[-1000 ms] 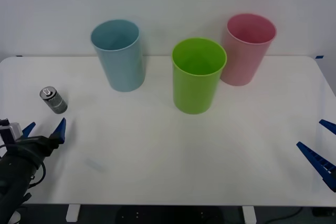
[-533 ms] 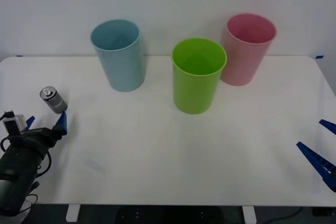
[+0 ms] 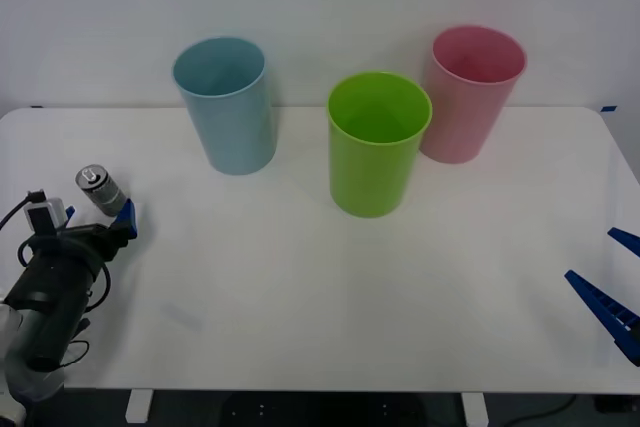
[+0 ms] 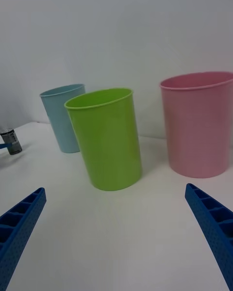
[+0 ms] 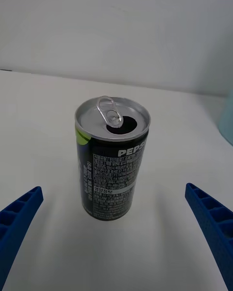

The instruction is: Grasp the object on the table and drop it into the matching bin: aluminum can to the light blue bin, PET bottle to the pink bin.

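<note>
Left gripper [image 3: 97, 219] sits low at the near-left of the table [image 3: 300, 287], fingers spread wide with the aluminum can [image 3: 101, 191] upright just beyond them, lined up between the tips but not touched, so the grasp isn't made yet; right gripper [image 3: 612, 292] is parked at the near-right edge, also wide open. Still to do: close on the can, lift, carry it to the light blue bin [image 3: 228, 105] behind it; the pink bin [image 3: 470, 94] far right isn't needed.

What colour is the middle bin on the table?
Lime green bin, clearest in the front view.
</note>
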Tool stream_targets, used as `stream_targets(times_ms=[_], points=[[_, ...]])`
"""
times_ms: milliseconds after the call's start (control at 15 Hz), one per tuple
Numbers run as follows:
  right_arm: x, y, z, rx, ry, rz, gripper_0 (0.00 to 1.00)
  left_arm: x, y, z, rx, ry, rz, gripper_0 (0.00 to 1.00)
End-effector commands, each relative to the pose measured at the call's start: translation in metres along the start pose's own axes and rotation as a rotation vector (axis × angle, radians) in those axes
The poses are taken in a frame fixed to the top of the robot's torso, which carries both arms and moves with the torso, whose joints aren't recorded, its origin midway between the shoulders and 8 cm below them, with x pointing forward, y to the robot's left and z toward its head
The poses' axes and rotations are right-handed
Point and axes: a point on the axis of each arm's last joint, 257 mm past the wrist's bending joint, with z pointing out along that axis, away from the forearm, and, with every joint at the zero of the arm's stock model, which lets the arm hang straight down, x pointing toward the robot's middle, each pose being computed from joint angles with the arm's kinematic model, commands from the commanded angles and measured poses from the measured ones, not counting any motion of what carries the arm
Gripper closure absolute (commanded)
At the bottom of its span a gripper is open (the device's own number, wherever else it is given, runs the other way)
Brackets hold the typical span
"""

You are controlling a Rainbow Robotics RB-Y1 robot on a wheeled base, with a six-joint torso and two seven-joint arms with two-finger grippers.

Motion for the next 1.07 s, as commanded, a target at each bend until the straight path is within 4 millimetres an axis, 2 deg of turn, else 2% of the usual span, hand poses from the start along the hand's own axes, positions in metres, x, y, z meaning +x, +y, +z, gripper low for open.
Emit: stream_targets(times_ms=[67, 667, 1067], points=[[0.0, 0.0, 0.0, 0.0, 0.0, 0.0, 0.0, -0.001, -0.002, 0.015, -0.005, 0.009, 0.0, 0.0], [0.0, 0.0, 0.0, 0.0, 0.0, 0.0, 0.0, -0.009, -0.004, 0.045, -0.037, 0.027, 0.01, 0.0], [0.0, 0.0, 0.0, 0.0, 0.0, 0.0, 0.0, -0.01, -0.005, 0.05, -0.049, 0.033, 0.025, 0.0]])
